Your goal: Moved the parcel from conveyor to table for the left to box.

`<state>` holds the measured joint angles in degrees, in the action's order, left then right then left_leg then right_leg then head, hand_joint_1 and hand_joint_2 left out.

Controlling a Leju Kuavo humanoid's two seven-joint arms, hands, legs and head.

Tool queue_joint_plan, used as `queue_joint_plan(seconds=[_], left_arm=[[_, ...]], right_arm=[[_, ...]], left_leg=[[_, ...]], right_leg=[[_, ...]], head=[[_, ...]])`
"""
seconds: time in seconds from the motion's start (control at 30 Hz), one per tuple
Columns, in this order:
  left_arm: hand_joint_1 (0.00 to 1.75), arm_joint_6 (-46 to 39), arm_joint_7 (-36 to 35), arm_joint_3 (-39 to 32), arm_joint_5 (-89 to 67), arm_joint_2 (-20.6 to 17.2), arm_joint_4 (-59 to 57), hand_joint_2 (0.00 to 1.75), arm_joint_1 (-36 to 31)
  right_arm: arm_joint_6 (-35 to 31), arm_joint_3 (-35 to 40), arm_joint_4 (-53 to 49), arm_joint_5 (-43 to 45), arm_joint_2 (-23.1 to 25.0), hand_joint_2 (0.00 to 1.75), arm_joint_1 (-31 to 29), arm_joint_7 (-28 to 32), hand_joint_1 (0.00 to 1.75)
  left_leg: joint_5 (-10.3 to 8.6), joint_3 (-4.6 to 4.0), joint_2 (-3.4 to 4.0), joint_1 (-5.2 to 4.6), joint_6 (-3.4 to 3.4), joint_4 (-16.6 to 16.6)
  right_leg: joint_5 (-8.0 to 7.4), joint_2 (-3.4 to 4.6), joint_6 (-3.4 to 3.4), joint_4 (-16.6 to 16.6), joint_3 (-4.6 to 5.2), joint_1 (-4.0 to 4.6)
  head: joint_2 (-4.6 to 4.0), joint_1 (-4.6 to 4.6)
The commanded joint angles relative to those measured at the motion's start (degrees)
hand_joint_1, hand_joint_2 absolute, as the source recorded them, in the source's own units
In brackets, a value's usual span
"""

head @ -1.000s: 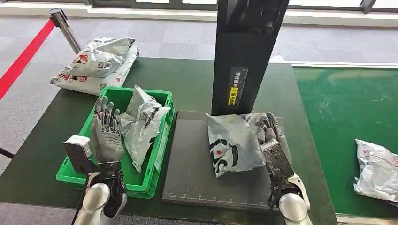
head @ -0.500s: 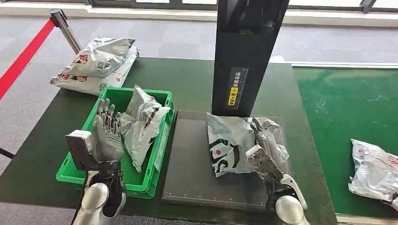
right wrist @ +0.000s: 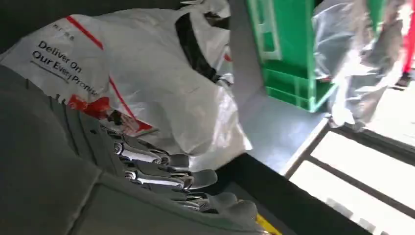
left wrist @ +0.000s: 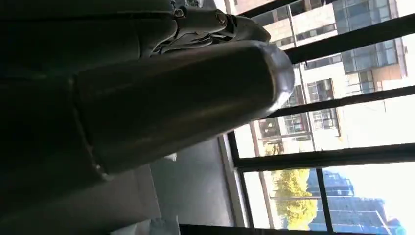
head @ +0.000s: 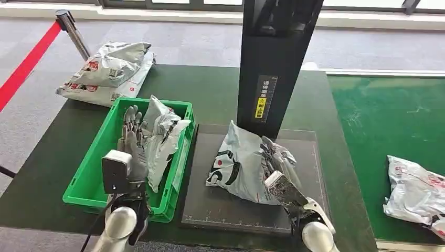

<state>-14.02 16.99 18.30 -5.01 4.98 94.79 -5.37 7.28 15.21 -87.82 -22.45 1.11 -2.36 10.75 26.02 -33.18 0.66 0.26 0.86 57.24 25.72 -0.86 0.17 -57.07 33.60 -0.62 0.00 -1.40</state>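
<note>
Landmark: the dark grey flat scale plate [head: 210, 173] on the green desk [head: 220, 89], in front of the tall black scanner column [head: 273, 58].
Parcel: the crumpled grey plastic mailer parcel with black and red print [head: 239, 168] lies on the plate. Since a second ago it has been shoved a little further left on the plate and tipped up on its side.
Right hand: the right hand [head: 278, 170] presses against the parcel's right flank, fingers laid along it; whether they actually clamp it I cannot tell.
Left hand: the left hand [head: 131, 139] has swung from the middle of the green plastic crate [head: 84, 181], left of the plate, towards the plate-side wall; its fingers stand spread, gripping nothing, close to the grey mailer bags in the crate [head: 160, 139].
Meaning: by my judgement the transfer is nearly done, and the parcel sits within the left's reach for boxing.
Right wrist view: shows red striping, "Deliver On" lettering and dark fingers [right wrist: 161, 169] tucked under the parcel's edge.
Head view: gives the whole layout, plus another grey mailer on the green conveyor [head: 414, 191] right of the plate.
Left wrist view: windows and buildings.
</note>
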Motion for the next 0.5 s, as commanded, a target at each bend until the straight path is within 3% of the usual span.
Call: queue_joint_plan(seconds=[0.03, 0.17, 0.5], left_arm=[[0.00, 2.9, -0.6, 4.4, -0.2, -2.2, -5.1, 0.00, -4.2], [0.00, 1.2, -0.3, 5.6, -5.9, -2.2, -4.9, 0.00, -4.9], [0.00, 1.1, -0.5, 5.7, -6.3, -2.1, -4.8, 0.00, -5.1]], right_arm=[[4.4, 2.7, 0.1, 7.2, -1.7, 0.00, -2.0, 6.3, 0.00], [-3.1, 0.0, -4.2, 8.7, -0.7, 0.00, -3.0, 12.6, 0.00], [-3.1, 0.1, -5.2, 9.1, -1.1, 0.00, -3.1, 12.2, 0.00]], left_leg=[[-0.04, 0.07, -0.09, 0.01, -0.01, -0.1], [-0.02, 0.06, -0.07, -0.01, -0.01, 0.0], [-0.03, 0.04, -0.08, -0.02, 0.00, 0.0]], right_leg=[[-0.02, 0.00, -0.02, 0.1, -0.09, 0.00], [-0.01, 0.04, -0.03, 0.0, -0.06, 0.01], [-0.01, -0.01, -0.01, 0.0, -0.06, 0.02]], head=[[0.00, 0.00], [0.00, 0.00], [0.00, 0.00]])
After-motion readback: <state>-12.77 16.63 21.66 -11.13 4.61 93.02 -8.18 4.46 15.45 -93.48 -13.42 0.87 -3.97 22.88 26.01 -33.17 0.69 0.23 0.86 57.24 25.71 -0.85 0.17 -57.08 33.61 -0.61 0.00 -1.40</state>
